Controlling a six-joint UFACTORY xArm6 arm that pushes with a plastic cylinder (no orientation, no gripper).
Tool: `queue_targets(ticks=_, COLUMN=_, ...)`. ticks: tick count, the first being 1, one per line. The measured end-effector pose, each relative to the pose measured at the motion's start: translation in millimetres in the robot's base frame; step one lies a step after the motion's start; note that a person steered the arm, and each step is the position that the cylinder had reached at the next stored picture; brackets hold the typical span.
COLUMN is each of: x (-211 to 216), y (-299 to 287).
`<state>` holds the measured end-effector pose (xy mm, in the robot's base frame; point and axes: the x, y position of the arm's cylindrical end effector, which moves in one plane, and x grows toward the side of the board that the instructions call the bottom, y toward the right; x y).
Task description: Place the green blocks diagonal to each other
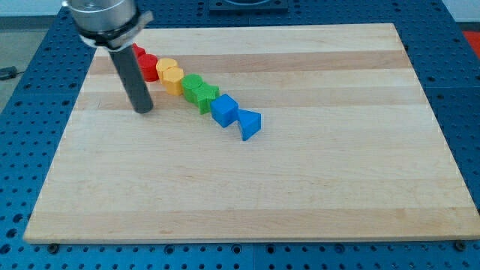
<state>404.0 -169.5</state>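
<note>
Green blocks [199, 91] touch mid-row, my tip [143, 109] just left; it is a bare rod, no gripper.

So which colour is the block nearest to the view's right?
Blue, in the camera view.

One camera looks down at a slant from beyond the table's [300, 187] near edge, facing its far edge. It stands far enough back to take in almost the whole table, with blue pegboard [465, 112] showing around it. The rod [133, 79] enters above the table's far-left corner.
</note>
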Motion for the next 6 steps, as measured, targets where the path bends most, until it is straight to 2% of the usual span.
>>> queue_targets(ticks=2, x=-32.2, y=34.1)
queue_targets(ticks=4, x=-29.9, y=81.2)
queue_targets(ticks=6, x=28.8, y=160.6)
